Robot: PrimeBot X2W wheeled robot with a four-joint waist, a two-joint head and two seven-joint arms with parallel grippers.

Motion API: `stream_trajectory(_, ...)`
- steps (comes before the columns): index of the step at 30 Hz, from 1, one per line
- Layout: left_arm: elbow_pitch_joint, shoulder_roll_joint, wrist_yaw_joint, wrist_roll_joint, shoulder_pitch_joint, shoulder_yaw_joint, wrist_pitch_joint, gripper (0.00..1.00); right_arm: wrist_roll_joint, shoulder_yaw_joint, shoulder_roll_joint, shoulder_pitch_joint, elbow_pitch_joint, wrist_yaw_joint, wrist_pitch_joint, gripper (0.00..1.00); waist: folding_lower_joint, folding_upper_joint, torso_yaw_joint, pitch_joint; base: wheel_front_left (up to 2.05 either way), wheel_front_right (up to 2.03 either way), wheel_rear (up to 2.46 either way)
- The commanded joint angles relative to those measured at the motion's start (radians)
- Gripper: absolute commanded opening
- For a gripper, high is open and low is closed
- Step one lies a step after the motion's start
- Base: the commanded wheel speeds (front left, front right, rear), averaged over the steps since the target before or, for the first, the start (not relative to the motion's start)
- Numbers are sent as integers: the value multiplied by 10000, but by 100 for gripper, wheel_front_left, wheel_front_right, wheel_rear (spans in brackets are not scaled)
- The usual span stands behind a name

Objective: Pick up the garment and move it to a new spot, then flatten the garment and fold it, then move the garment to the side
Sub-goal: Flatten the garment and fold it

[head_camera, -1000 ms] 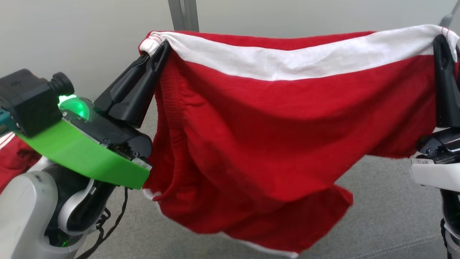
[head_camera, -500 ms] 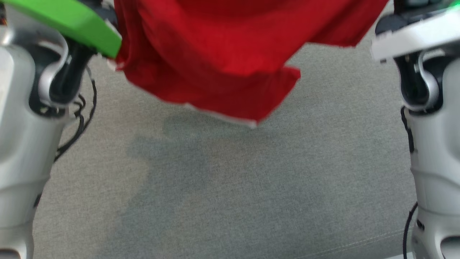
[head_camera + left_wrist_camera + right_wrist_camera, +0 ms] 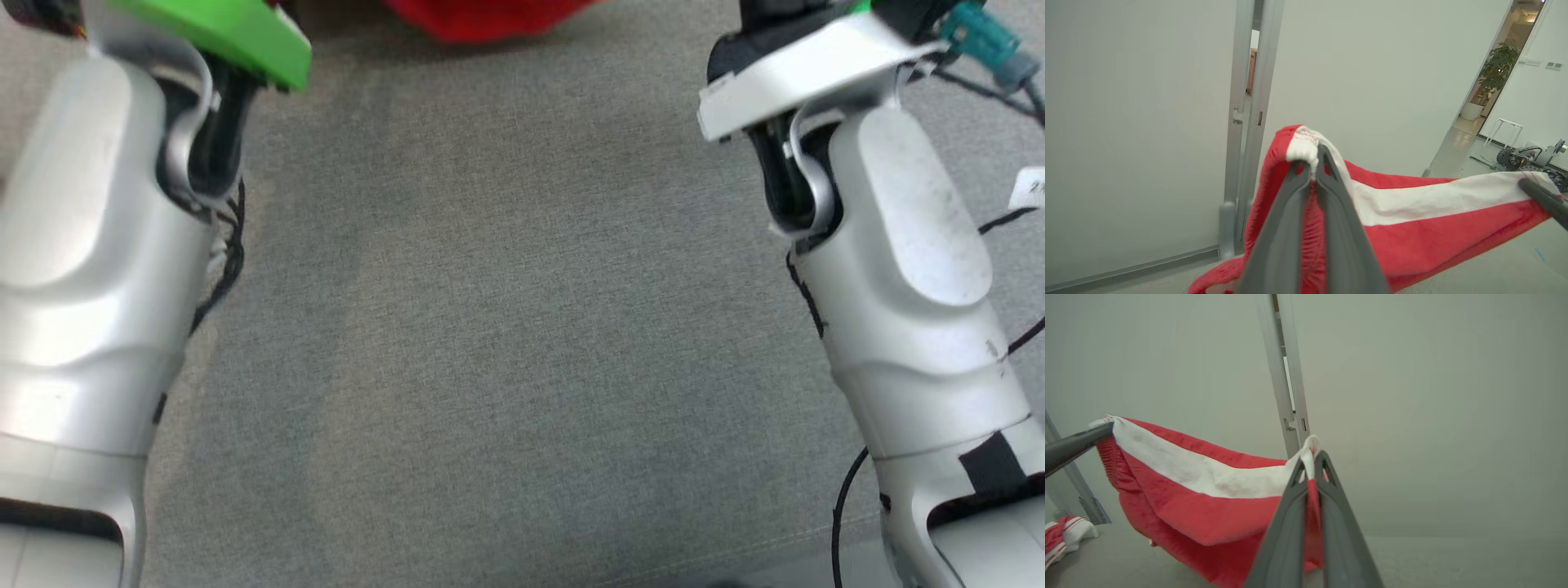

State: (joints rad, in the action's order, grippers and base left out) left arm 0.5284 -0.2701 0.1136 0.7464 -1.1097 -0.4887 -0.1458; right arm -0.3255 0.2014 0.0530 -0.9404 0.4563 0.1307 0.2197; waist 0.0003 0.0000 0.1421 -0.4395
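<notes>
- Left gripper [image 3: 1314, 157]: fingers pinched shut on one corner of the garment's [image 3: 1412, 228] white band, with cloth bunched between the tips.
- Right gripper [image 3: 1312, 457]: same, clamped on the opposite corner of that band.
- The garment hangs in the air between the two. The band is stretched across with a slight sag and the red body drapes below. Its low red edge shows at the top of the head view, above the grey fabric surface [image 3: 522, 327].
- My read: you're in the carry and lay-down part of the first step. Flattening and folding haven't started.
- Lower both arms at the same rate so the band comes down level.
- Let the hanging hem touch the surface first, then draw the band along so the cloth lays out flat — a straight drop will just pile it.
- Mind the spread between the grippers. Bring them closer and the sag turns into wrinkles. Take them wider and you risk pulling a corner out — each pinch looks like it has only a small bite of cloth.
- Aim for the bare middle between the two pale forearms [image 3: 90, 245].
- Another red-and-white item [image 3: 1065, 537] lies on the surface at the lower left of the right wrist view. Stay clear of it.
- Don't open either gripper until the band itself rests on the surface.
</notes>
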Motion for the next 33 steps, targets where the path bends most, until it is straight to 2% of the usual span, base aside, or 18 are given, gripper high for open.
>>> stream_trajectory(1, 28, -37, 75, 133, 396, -52, -333, 0, -174, 49, 106, 310, 111, 1, 186, 0, -3, 0, -166, -429, 0, 0, 0)
stream_trajectory(5, -196, -21, 141, 452, 1595, -149, -883, 0, -462, 47, 320, 1214, 82, 1, 408, 0, -3, 0, -239, -260, 0, 0, 0)
stream_trajectory(8, -768, -174, 167, 213, 2562, -287, -1123, 0, -570, 233, 569, 2053, -373, 1, 460, 0, -3, 0, -278, 49, 0, 0, 0)
stream_trajectory(12, -1663, -191, 157, -80, 4054, -385, -1195, 0, -658, 153, 882, 3338, -1236, 1, 460, 0, -3, 0, -345, 611, 0, 0, 0)
stream_trajectory(19, -3565, 186, -47, -473, 7113, -10, -1197, 0, -755, -363, 1133, 6071, -2770, 1, 464, 0, -3, 0, -311, 2102, 0, 0, 0)
stream_trajectory(26, -5392, 112, -582, -618, 9721, -335, -1155, 0, -642, -915, 1374, 8883, -4775, 1, 90, 0, -3, 0, -284, 3258, 0, 0, 0)
stream_trajectory(33, -6718, -34, -1288, -131, 11304, -529, -510, 0, -421, -1707, 1174, 10644, -6807, 1, -1028, 0, -3, 0, -515, 3325, 0, 0, 0)
